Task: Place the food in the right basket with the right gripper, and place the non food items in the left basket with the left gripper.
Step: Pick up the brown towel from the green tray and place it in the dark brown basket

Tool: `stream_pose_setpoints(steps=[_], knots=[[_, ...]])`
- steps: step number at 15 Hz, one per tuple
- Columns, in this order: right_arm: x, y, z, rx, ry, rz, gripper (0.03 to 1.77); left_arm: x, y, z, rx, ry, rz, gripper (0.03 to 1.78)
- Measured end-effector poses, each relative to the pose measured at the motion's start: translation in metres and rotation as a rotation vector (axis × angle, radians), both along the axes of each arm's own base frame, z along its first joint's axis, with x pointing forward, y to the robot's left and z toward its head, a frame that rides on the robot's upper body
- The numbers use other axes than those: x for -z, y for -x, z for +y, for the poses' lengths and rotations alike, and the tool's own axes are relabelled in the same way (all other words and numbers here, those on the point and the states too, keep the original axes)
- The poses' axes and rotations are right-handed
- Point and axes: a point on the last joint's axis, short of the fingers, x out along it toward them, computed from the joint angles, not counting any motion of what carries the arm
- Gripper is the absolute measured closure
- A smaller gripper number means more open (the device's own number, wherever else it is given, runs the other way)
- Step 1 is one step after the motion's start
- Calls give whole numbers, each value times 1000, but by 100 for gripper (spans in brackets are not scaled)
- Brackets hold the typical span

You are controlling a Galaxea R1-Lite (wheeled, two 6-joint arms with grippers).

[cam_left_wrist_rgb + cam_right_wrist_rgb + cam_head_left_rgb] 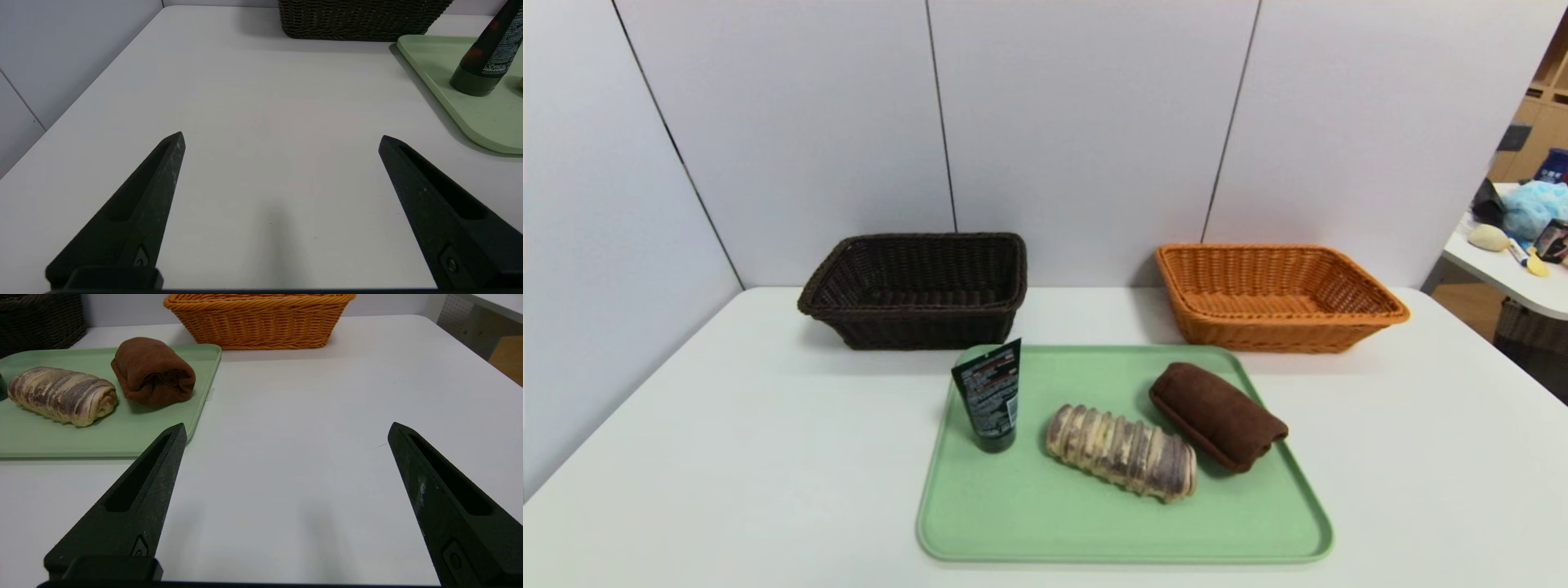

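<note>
Plainly, nothing is gripped: the left gripper (282, 141) has its fingers spread wide over bare table (269, 196), with air between them, and the right gripper (288, 428) hangs just as wide, off the near right side of the tray (1127, 535).

Outward from those fingertips, the tray carries all three things. The loaf (1121, 453) lies slantwise in the middle, its crust ridged. It looks light and soft, likely to dent or flake under a hard squeeze, so the right gripper would do well to straddle its narrow width at mid-length and close gently; the ridges should help against slipping.

Just beside it, toward the right edge, lies the towel (1217, 416), rolled up. That should be soft and forgiving, hard to harm, but a shallow pinch might lift one layer and unroll it; a deep bite across the whole roll seems best.

The tube (994, 400) stands on its cap near the left edge, leaning a little. Its cap looks stiff, its smooth body probably slick and yielding, and a nudge could topple it. Low on the body, just above the cap, is the surer hold.

Beyond the tray stand the dark basket (927, 327), left, and the orange basket (1274, 331), right.
</note>
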Motion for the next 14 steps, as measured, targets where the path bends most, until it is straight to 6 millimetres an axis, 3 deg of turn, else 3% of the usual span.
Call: stream_pose_setpoints(steps=[11,14], knots=[[-1,1,0,1,2,-2,10,0,0,0,-1,1,3,12],[-30,9,0,-6,3,-51,10,-22,8,0,9,-2,-39,12]])
